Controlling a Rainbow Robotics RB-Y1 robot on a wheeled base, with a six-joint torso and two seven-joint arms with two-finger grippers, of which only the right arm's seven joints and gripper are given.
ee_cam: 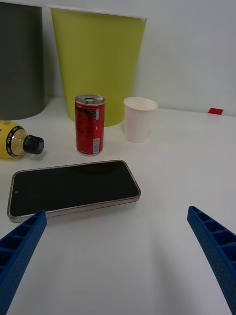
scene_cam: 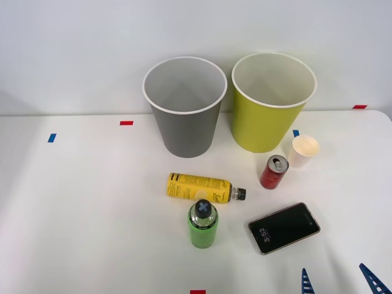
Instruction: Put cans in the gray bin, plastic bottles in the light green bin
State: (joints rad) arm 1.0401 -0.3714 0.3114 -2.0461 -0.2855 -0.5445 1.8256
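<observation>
A short red can (scene_cam: 274, 172) (ee_cam: 90, 125) with a silver top stands upright in front of the light green bin (scene_cam: 270, 116) (ee_cam: 98, 64). The gray bin (scene_cam: 184, 116) (ee_cam: 19, 59) stands to its left. A yellow-labelled bottle (scene_cam: 202, 188) (ee_cam: 17, 141) with a black cap lies on its side at the table's middle. Just in front of it a bright green bottle (scene_cam: 203, 225) stands upright. My right gripper (scene_cam: 340, 283) (ee_cam: 115, 256) is open low at the front right, near the table's front edge, with nothing between its fingers.
A black smartphone (scene_cam: 284, 228) (ee_cam: 71, 187) lies flat between my gripper and the red can. A white paper cup (scene_cam: 304, 151) (ee_cam: 139, 119) stands right of the can. Red and blue tape marks (scene_cam: 126, 122) dot the white table.
</observation>
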